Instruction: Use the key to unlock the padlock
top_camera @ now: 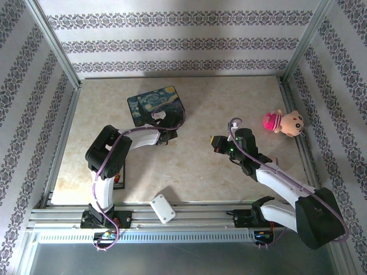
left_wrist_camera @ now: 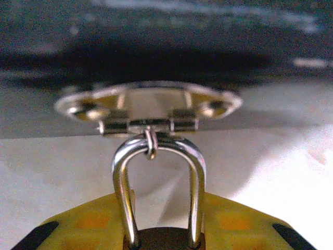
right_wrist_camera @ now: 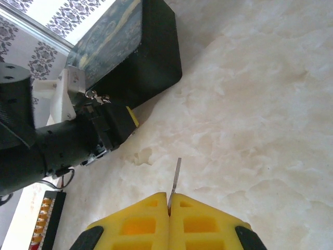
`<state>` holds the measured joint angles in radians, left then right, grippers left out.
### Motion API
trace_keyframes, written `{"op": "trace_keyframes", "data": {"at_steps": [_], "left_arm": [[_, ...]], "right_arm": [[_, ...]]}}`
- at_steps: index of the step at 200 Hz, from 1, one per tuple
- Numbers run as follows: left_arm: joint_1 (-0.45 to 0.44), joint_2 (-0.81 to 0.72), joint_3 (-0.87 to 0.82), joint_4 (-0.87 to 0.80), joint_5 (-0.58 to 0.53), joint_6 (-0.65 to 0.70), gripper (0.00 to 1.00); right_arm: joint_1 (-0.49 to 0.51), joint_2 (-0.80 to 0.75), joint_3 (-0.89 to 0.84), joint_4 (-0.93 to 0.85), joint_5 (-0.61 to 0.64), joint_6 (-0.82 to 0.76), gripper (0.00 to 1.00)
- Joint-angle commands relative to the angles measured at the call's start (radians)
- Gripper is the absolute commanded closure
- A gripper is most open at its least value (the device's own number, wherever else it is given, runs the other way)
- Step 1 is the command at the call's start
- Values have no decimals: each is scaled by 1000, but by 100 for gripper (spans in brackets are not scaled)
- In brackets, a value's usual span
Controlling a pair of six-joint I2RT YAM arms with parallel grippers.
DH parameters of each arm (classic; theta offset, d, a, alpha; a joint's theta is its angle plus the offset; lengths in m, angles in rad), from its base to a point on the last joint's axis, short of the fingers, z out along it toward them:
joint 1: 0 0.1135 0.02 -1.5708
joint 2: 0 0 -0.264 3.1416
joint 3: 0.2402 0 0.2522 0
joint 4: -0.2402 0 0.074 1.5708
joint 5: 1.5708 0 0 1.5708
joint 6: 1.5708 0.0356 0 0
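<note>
Left fingers (left_wrist_camera: 88,224) flank and clamp the padlock (left_wrist_camera: 195,198), and the left wrist view reveals its shackle hooked through the box latch (left_wrist_camera: 148,101) just ahead. Right fingers (right_wrist_camera: 203,224), pressed together, pinch the key (right_wrist_camera: 177,177), blade poking forward, with the box (right_wrist_camera: 151,47) well ahead to their left.

Two hands: left hand (top_camera: 163,127), right hand (right_wrist_camera: 169,208). One padlock (left_wrist_camera: 121,192), one key (right_wrist_camera: 177,174), one painted box (top_camera: 156,105) at upper left, one plush doll (top_camera: 284,122) at right, one white block (top_camera: 162,208) lower centre.
</note>
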<state>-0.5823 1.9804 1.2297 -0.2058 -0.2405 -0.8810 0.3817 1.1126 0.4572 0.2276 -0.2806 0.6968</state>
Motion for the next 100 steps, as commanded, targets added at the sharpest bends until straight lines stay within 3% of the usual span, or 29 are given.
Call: {"op": "trace_keyframes", "data": {"at_steps": [1, 30, 100], "left_arm": [[-5, -38, -39, 40, 137, -31, 72], [-9, -62, -60, 15, 154, -42, 69], [-13, -12, -71, -26, 46, -45, 59]], "right_arm": [[-3, 16, 6, 16, -29, -10, 100], [11, 11, 3, 16, -23, -8, 100], [32, -15, 0, 14, -3, -3, 100]]}}
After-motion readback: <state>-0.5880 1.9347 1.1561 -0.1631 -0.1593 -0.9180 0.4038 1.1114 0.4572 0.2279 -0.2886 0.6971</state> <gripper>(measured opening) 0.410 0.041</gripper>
